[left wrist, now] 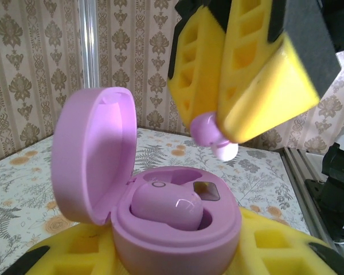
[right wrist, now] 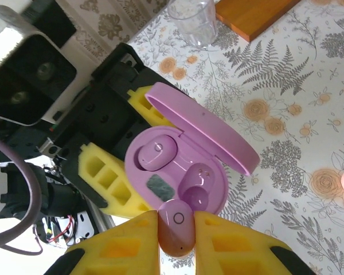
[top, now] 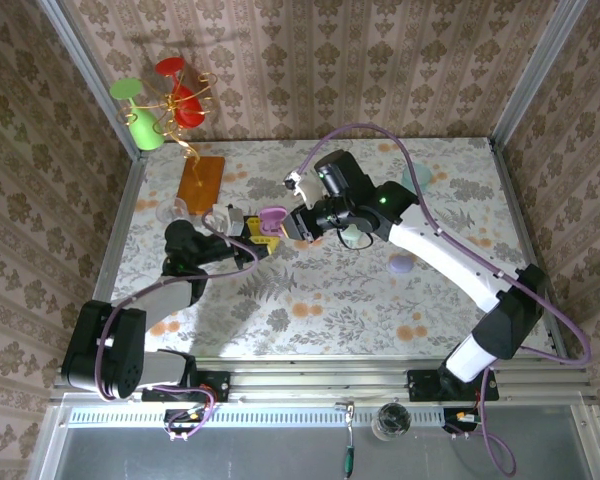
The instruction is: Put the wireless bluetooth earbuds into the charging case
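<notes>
Clamped in the right gripper (right wrist: 176, 220) at lower centre, the lilac earbud (right wrist: 176, 232) was best lowered squarely into the free socket of the open charging case (right wrist: 178, 166), itself pinched by the left gripper (left wrist: 178, 260).

Earbuds (right wrist: 175, 226) x2 — open case (right wrist: 218, 137) x1 — cup (right wrist: 192, 20) x1.

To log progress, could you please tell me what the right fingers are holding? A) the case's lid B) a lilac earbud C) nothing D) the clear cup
B: the right gripper has its yellow fingers pinching a lilac earbud just above the open lilac charging case that the left gripper holds.
</notes>
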`<state>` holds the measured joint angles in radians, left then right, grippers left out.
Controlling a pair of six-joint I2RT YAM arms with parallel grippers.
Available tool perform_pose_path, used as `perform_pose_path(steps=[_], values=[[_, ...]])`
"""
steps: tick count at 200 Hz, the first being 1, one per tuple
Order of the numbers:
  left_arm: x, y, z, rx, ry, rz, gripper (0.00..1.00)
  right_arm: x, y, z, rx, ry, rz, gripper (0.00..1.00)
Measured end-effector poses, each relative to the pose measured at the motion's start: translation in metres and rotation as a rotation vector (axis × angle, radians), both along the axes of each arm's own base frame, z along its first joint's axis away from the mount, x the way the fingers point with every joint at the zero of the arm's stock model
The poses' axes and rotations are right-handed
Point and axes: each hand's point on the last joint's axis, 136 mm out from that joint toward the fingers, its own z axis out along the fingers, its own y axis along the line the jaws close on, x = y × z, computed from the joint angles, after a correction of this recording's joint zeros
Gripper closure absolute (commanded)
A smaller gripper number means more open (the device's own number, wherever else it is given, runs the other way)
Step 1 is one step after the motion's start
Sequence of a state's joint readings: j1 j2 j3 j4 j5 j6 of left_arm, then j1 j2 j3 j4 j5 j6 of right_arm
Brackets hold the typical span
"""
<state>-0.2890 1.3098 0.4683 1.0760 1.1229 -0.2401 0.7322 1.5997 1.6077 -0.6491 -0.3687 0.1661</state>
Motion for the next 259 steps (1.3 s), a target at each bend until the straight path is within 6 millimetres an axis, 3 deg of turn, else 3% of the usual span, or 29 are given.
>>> perform_pose_path(steps=[116,170,259], values=[[-0.002,-0.001,0.001,-0.004,-0.009,-0.009,0.70,0.008,0.005,-0.004,-0.012,0.002,-0.009,0.80],[-0.001,-0.001,0.001,-0.004,-0.009,-0.008,0.70,0.015,0.011,0.004,0.027,-0.044,-0.012,0.80],[0.000,-0.001,0.001,-0.007,0.013,-0.002,0.70,0.017,0.011,-0.009,0.018,-0.051,-0.017,0.77]])
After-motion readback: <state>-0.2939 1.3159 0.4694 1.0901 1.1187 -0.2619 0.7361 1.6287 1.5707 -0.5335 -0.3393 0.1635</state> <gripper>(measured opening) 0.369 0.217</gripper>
